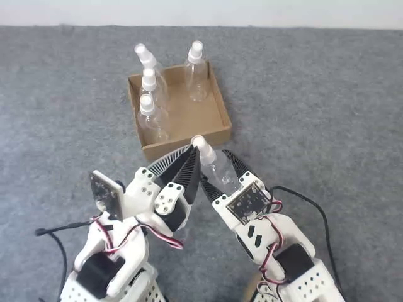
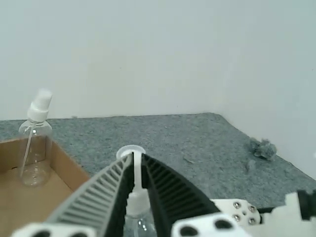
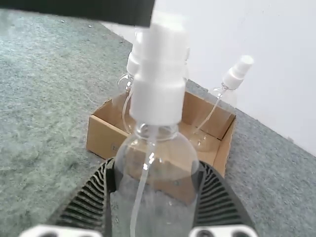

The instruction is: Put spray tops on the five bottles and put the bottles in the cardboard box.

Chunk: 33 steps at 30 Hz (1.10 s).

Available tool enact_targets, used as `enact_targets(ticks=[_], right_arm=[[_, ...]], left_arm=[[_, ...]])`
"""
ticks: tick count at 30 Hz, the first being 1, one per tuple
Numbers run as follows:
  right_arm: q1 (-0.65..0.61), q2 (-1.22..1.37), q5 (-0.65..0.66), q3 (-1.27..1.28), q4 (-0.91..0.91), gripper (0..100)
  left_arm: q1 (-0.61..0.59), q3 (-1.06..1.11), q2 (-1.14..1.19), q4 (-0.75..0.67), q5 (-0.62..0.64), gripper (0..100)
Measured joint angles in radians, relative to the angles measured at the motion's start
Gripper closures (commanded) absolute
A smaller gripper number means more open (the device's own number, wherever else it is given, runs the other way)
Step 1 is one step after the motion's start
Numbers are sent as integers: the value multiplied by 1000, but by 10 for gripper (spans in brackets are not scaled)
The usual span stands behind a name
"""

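While the right claw clasps the clear bottle round its belly, one ribbed black finger pressed to each side, the left claw is shut on nothing, close to the white spray top that sits on the bottle's neck. A thin tube runs from the top down inside the bottle. From the high view this bottle is just in front of the near wall of the cardboard box, outside it, between the two arms. Its base is hidden by the claws, so I cannot tell whether it rests on the desk.

Inside the box, a row of three bottles stands along the left wall, one behind another, each with a white spray top. A fourth bottle stands upright in the far right corner, also capped, apart from the row. The middle of the box floor is bare cardboard.

Round the box lies the grey, carpet-like desk. Both arms are white with black fingers and red and white wires along their bodies, and a black cable loops on the desk beside the right arm. A white wall rises behind the desk, and a clump of grey fluff lies near its foot.
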Motion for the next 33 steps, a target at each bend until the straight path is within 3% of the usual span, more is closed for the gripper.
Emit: enact_targets(ticks=[8, 33], right_arm=[[0, 0, 0, 0, 2, 965], [0, 2, 0, 0, 6, 965]], left_arm=[[0, 32, 0, -75, -5, 987], [0, 55, 0, -77, -41, 987]])
